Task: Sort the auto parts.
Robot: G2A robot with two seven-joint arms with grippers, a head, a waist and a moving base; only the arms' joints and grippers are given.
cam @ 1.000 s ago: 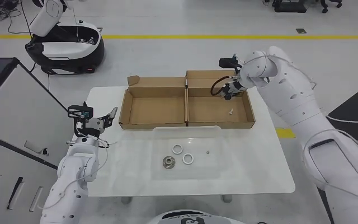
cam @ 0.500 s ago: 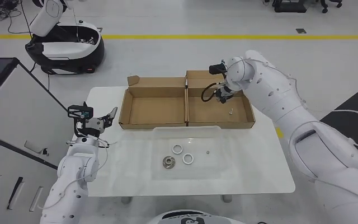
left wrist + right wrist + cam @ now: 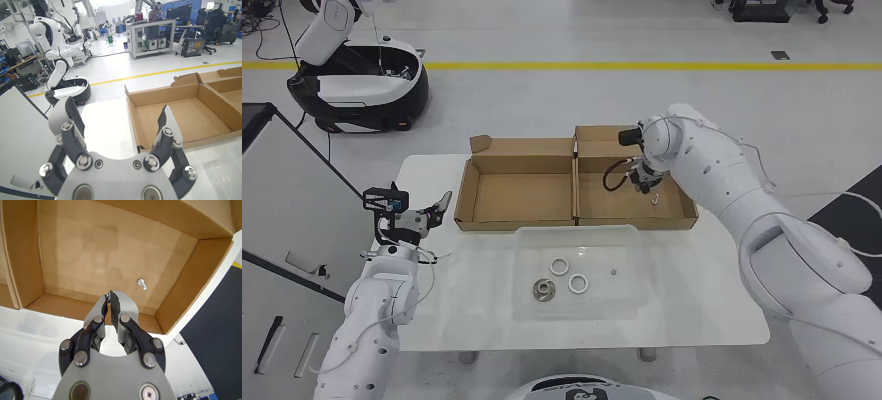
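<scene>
Right gripper [image 3: 109,295]: nearly shut, pads almost meeting, with what looks like a small threaded piece [image 3: 108,298] pinched at the very tips. Too small to name surely. Hangs above the floor of the right box [image 3: 104,247], touching neither walls nor floor.

Bolt [image 3: 141,284] lying flat on that box floor, apart from the gripper and near the wall on the box's outer side. Hex head and shank clear in the right wrist view. In the top view, just a pale speck [image 3: 654,198] beside the right gripper [image 3: 646,183], whose opening cannot be told from there.

Left gripper [image 3: 117,102]: wide open, holding nothing, touching nothing. Held over the table [image 3: 105,117] just outside the near corner of the left box [image 3: 179,117]. Seen from above as an open gripper [image 3: 432,210] over the left part of the table [image 3: 472,300], well apart from the parts.

From the top view, the rest of the parts:
- clear tray [image 3: 572,230] in front of both boxes
- in it, two white rings [image 3: 559,266] [image 3: 579,284] close together
- a metal flanged part [image 3: 543,290] just beside them
- a tiny piece [image 3: 614,269] apart, toward the right

Left box [image 3: 517,195] and right box [image 3: 607,200] side by side, walls touching.

Left wrist view: another white robot [image 3: 56,56] on the floor beyond the table.
</scene>
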